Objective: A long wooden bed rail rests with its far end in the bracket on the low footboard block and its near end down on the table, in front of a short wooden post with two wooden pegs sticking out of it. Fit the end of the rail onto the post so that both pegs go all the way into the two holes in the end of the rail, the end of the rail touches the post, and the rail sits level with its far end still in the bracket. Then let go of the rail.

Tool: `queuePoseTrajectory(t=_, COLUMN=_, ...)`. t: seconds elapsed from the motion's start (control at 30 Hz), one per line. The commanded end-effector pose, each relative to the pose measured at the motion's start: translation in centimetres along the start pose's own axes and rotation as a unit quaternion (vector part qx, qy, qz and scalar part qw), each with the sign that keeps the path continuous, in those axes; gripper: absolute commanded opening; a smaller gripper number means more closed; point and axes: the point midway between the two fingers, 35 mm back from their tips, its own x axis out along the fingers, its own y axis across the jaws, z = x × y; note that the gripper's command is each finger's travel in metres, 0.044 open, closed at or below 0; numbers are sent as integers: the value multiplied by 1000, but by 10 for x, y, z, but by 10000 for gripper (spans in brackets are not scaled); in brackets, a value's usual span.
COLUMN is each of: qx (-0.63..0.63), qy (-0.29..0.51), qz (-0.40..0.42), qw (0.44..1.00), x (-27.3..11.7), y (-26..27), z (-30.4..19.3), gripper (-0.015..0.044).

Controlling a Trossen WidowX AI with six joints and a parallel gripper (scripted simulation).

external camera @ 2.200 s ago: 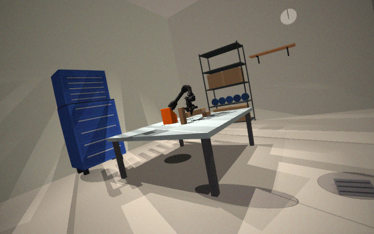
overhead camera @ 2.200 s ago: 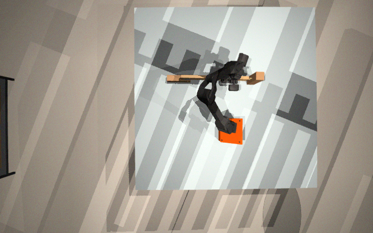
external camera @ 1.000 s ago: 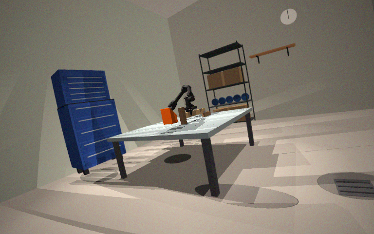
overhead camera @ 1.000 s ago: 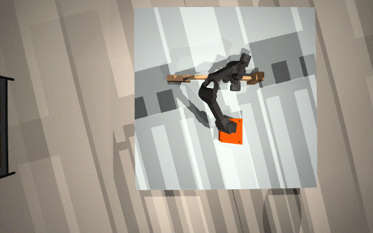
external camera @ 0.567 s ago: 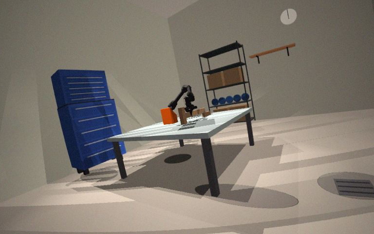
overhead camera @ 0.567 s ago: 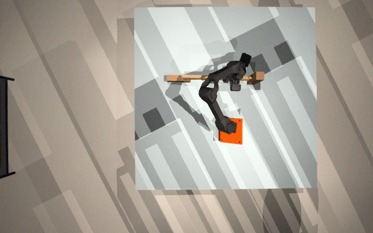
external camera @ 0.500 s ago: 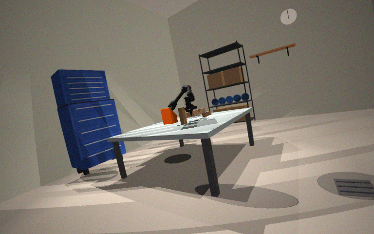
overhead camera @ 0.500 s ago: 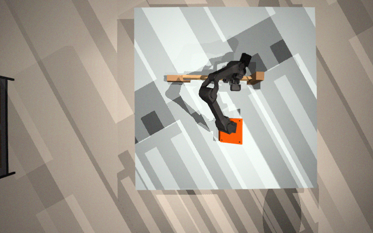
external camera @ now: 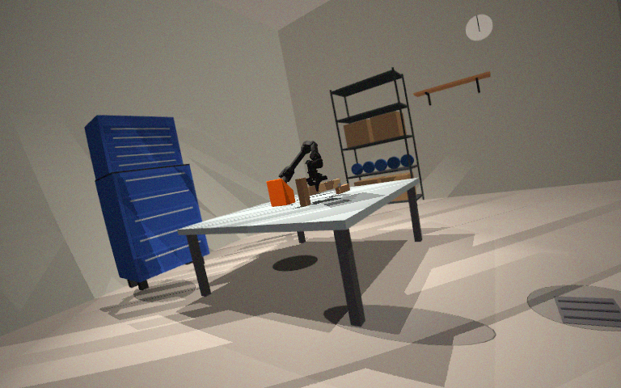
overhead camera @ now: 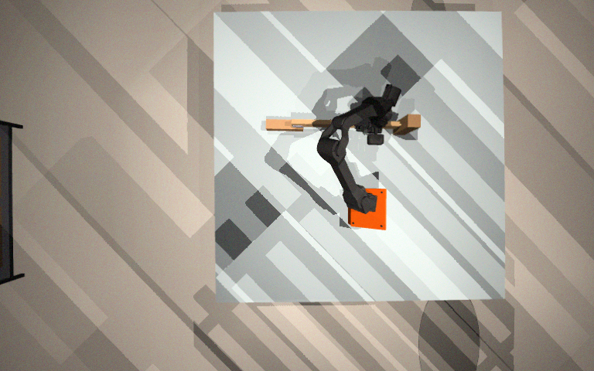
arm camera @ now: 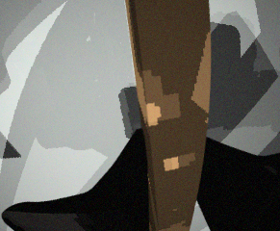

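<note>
Between the fingers of the gripper (overhead camera: 370, 124) sits the rail (overhead camera: 321, 123), clamped narrow on the wood partway along its length, nearer the post (overhead camera: 410, 124) than the footboard block (overhead camera: 281, 124). From the wrist view the rail (arm camera: 170, 90) runs straight up the middle of the frame, with the dark finger bodies on either side of its lower stretch. From above, the rail lies in one line between block and post; its far end lies at the block, while its near end at the post is in view too, with only a stretch between hidden under the arm. The arm bends back to its orange base (overhead camera: 373, 212) nearer the table's middle. On the table (overhead camera: 452, 183), broad room lies around all of it, with the edges well apart from the work.
</note>
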Motion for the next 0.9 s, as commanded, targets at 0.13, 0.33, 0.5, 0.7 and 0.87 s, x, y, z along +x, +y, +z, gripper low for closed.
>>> queuePoseTrajectory(t=0.13, qx=3, qy=4, qz=-7, qw=1000, x=-5, y=-1, z=-7, gripper=0)
queuePoseTrajectory(t=0.33, qx=3, qy=4, qz=-7, qw=1000, x=-5, y=-1, z=-7, gripper=0)
queuePoseTrajectory(t=0.5, qx=3, qy=4, qz=-7, qw=1000, x=-4, y=-1, z=-9, gripper=0)
queuePoseTrajectory(t=0.7, qx=3, qy=4, qz=-7, qw=1000, x=-4, y=-1, z=-10, gripper=0)
queuePoseTrajectory(t=0.87, qx=3, qy=4, qz=-7, qw=1000, x=-4, y=-1, z=-12, gripper=0)
